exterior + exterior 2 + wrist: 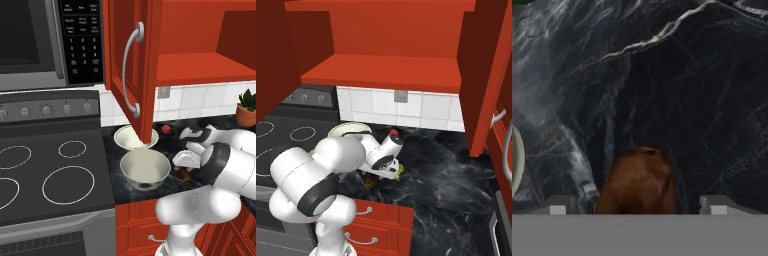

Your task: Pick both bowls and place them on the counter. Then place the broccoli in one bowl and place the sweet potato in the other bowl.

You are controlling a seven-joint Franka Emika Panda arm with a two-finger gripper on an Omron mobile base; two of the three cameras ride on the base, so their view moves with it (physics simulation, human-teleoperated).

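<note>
Two bowls sit on the counter beside the stove. The gripper is spread wide, straddling the sweet potato without gripping it.

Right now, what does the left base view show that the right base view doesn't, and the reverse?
Left base view: the microwave, the plant and the deep bowl. Right base view: the broccoli, low beside the arm. Both: the counter, the sweet potato, the red item and the stovetop.
</note>
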